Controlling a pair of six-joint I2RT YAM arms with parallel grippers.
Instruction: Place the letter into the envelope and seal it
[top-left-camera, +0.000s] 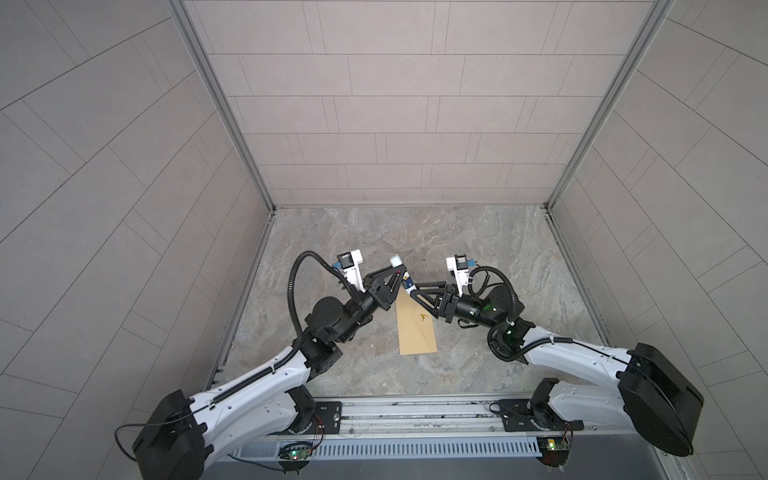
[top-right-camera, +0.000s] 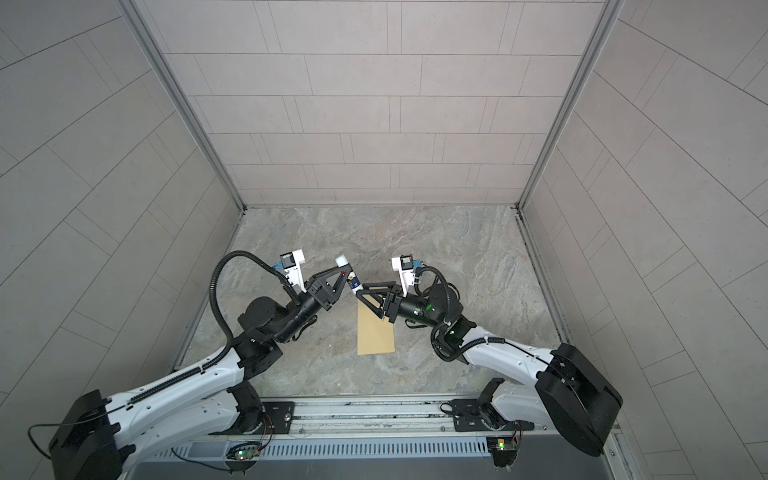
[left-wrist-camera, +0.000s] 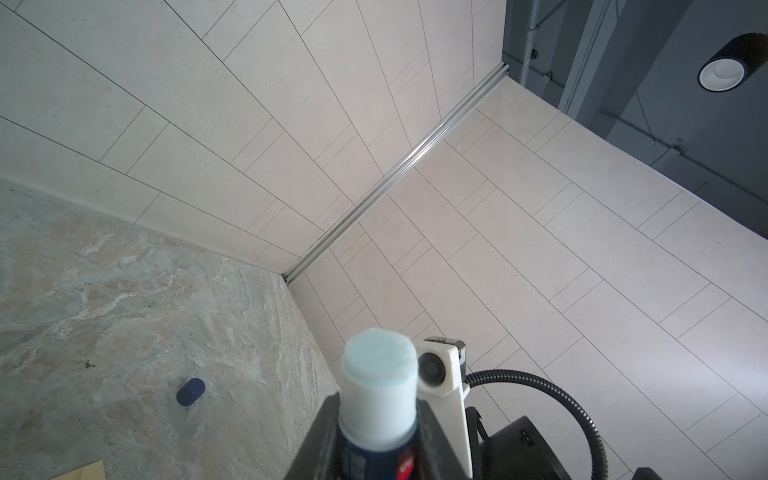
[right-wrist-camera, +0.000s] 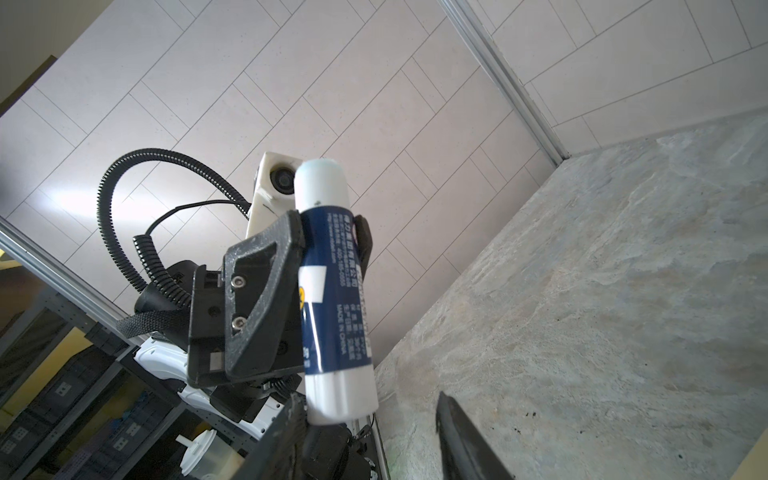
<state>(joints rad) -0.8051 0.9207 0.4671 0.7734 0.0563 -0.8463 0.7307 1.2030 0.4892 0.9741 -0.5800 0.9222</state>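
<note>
The mustard-tan envelope (top-left-camera: 415, 328) (top-right-camera: 374, 332) lies flat in the middle of the stone table, and one corner of it (left-wrist-camera: 83, 473) shows in the left wrist view. The letter is hidden. Just above the envelope's far end my left gripper (top-left-camera: 398, 279) (top-right-camera: 344, 279) (left-wrist-camera: 378, 436) (right-wrist-camera: 328, 232) is shut on a blue glue stick (top-left-camera: 401, 274) (top-right-camera: 348, 276) (left-wrist-camera: 378, 386) (right-wrist-camera: 332, 291), uncapped, with its pale glue tip pointing away. My right gripper (top-left-camera: 411, 291) (top-right-camera: 358, 291) (right-wrist-camera: 370, 399) stands open around the stick's white bottom end. One finger touches that end and the other stands apart.
A small dark blue cap (left-wrist-camera: 190, 391) lies on the table beyond the grippers. Tiled walls close the table on the far side and both flanks, with metal corner rails. The two arms meet over the table's middle.
</note>
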